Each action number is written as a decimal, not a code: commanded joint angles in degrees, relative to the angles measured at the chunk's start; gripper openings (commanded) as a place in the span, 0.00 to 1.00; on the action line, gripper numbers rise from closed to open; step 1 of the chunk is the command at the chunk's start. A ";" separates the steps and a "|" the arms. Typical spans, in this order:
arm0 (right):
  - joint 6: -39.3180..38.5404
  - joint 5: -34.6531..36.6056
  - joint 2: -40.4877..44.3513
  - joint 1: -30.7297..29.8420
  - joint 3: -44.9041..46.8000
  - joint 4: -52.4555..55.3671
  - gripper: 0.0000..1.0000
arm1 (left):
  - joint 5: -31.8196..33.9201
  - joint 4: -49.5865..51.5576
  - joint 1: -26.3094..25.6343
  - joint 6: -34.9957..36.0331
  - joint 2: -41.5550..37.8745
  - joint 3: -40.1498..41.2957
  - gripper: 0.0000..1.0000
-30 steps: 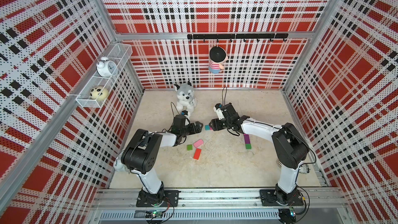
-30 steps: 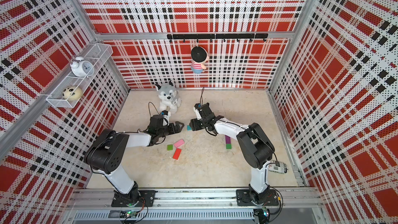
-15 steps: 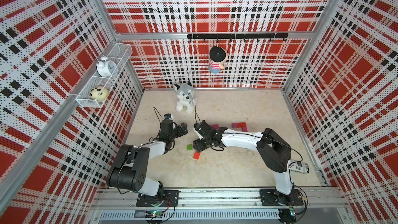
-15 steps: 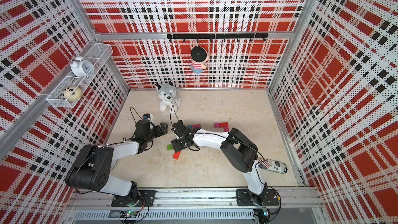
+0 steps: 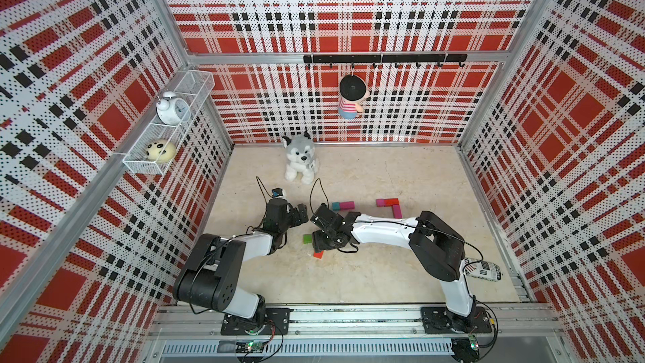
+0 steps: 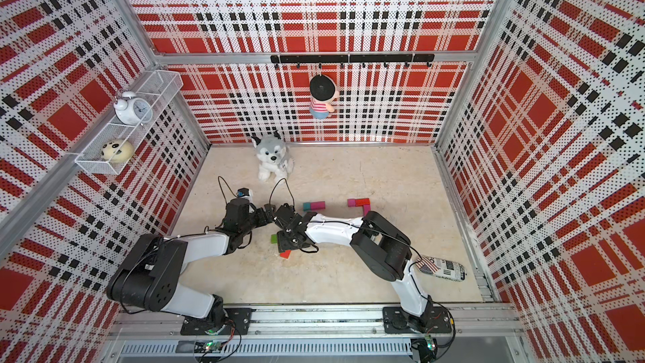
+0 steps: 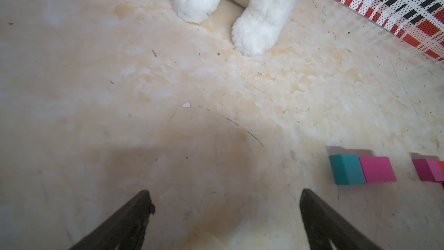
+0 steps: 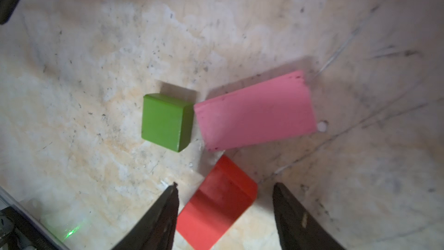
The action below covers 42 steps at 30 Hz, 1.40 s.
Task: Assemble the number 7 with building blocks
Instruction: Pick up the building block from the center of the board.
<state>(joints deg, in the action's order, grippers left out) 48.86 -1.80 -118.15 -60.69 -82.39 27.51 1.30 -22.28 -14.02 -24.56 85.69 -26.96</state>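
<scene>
Right fingers (image 8: 165, 217) stood apart, straddling red-orange block (image 8: 216, 208), not clamped. Only wrist view showed pink block (image 8: 257, 111) beside green block (image 8: 163, 121); arm hid it in both top views. Left fingers (image 7: 134, 212) spread wide, empty, over bare table (image 7: 216, 116). Part-built number 7 (image 5: 392, 201) lay mid-table.

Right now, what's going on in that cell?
The right gripper hangs over the red-orange block, jaws open either side of it, not gripping. The green block and pink block lie beside it. The left gripper is wide open and empty over the table near the plush dog. The number 7 has only its top bar and a short stem.
</scene>
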 commanded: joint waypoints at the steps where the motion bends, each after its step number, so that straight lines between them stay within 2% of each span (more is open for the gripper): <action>1: 3.23 1.82 -2.28 -1.70 -2.63 5.02 0.66 | 3.00 -0.67 -1.87 1.18 -1.26 -0.51 0.98; 7: 3.63 5.70 -5.18 -2.62 -6.47 12.56 0.65 | 6.20 1.07 -3.10 1.35 -2.64 -1.27 0.98; 14: -2.21 7.23 -14.60 -2.73 -15.35 22.28 0.63 | 9.44 4.89 -5.12 1.56 -1.86 -3.12 0.98; 21: -3.50 9.96 -13.50 -2.68 -12.56 25.04 0.51 | 9.46 4.63 -5.23 0.87 -3.85 -2.00 0.98; 27: -5.71 10.09 -13.60 -2.69 -11.26 25.14 0.30 | 9.36 5.10 -5.23 0.49 -4.28 -2.24 0.98; 32: -7.88 10.32 -14.23 -2.68 -11.49 25.29 0.23 | 10.04 4.26 -4.58 -0.39 -7.59 0.41 0.98; 35: -7.68 11.16 -12.04 -2.71 -9.22 22.73 0.17 | 9.09 3.52 -3.58 -0.69 -10.90 2.01 0.98; 42: -3.87 12.29 1.89 -2.68 2.77 10.69 0.09 | 8.10 2.94 -3.56 -1.45 -16.73 4.07 0.98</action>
<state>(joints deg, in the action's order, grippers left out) 43.33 10.11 -118.78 -63.33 -83.77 37.60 10.55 -17.96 -17.72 -25.45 70.63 -23.88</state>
